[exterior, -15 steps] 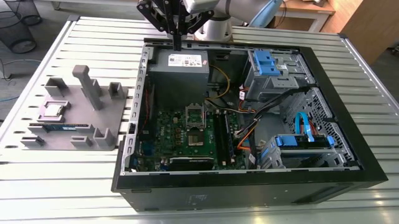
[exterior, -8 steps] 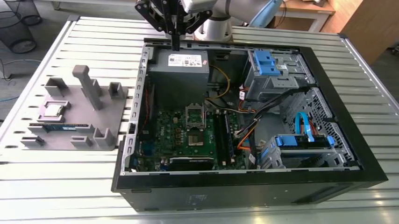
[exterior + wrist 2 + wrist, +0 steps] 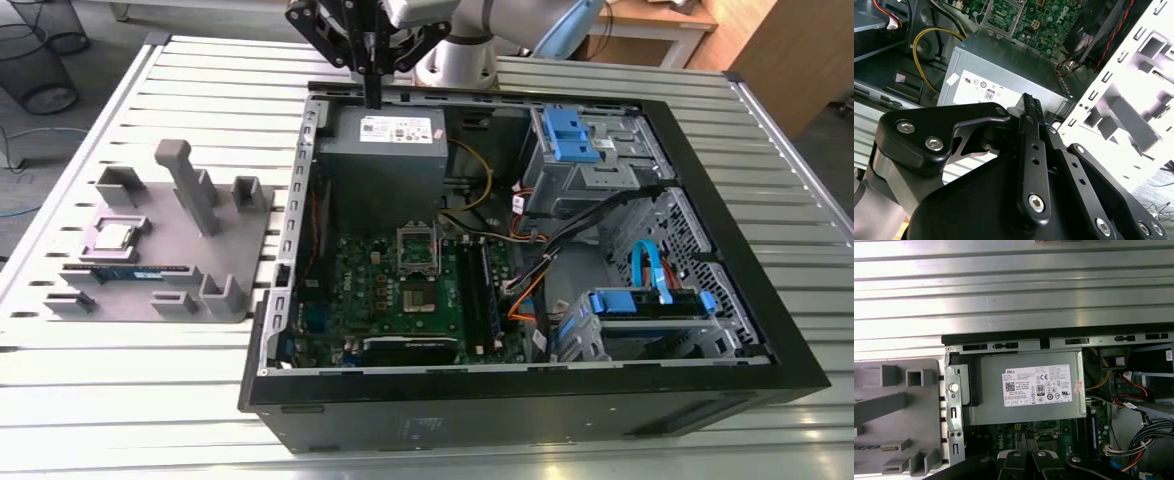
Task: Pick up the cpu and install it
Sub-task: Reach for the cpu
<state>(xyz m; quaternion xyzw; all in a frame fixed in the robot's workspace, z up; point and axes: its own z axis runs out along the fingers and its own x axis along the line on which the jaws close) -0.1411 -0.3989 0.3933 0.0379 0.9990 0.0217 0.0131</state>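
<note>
The cpu [image 3: 114, 236], a small square chip with a silvery top, lies flat on the grey holder [image 3: 167, 285] at the exterior view's left, outside the computer case. My gripper [image 3: 372, 98] hangs over the far rim of the open case, above the grey power supply [image 3: 380, 140], well away from the cpu. Its fingers are shut with nothing between them; they also show in the second wrist view [image 3: 1030, 102] and the first wrist view [image 3: 1027, 460]. The motherboard's socket [image 3: 418, 250] sits mid-case with its metal frame raised.
A long memory stick [image 3: 127, 270] lies on the holder beside the cpu. Several grey posts [image 3: 187, 180] rise from the holder. Cables [image 3: 534, 260] and blue drive bays [image 3: 574, 135] fill the case's right side. The slatted metal table [image 3: 134, 400] surrounds everything.
</note>
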